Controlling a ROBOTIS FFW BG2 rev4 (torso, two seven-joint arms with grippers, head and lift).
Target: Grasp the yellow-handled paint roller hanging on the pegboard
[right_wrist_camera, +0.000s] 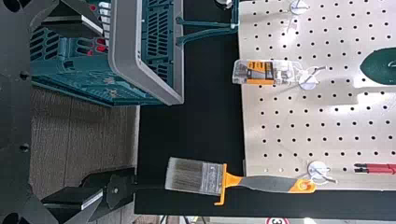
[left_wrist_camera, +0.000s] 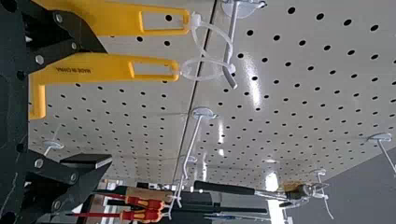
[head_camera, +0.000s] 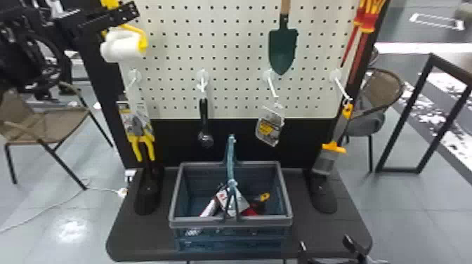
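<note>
In the head view my left gripper [head_camera: 117, 15] is at the pegboard's upper left, just above the white sleeve of the paint roller [head_camera: 121, 47] with its yellow frame. The left wrist view has two yellow handles, the nearer-to-centre yellow handle [left_wrist_camera: 107, 67] and another yellow handle [left_wrist_camera: 121, 17], both looped by clear ties at a hook. My left gripper [left_wrist_camera: 99, 105] is open there; one finger overlaps the handles, the other stands well apart. My right gripper [head_camera: 326, 245] stays low at the front right; in its wrist view the right gripper [right_wrist_camera: 95, 112] is open with nothing held.
A blue-grey basket [head_camera: 230, 221] with several items stands on the black base below the pegboard [head_camera: 231, 45]. Yellow-handled pliers [head_camera: 142, 137], a green trowel [head_camera: 282, 49], a packaged item [head_camera: 270, 126] and a paintbrush [head_camera: 326, 159] hang around it. Hooks stick out from the board.
</note>
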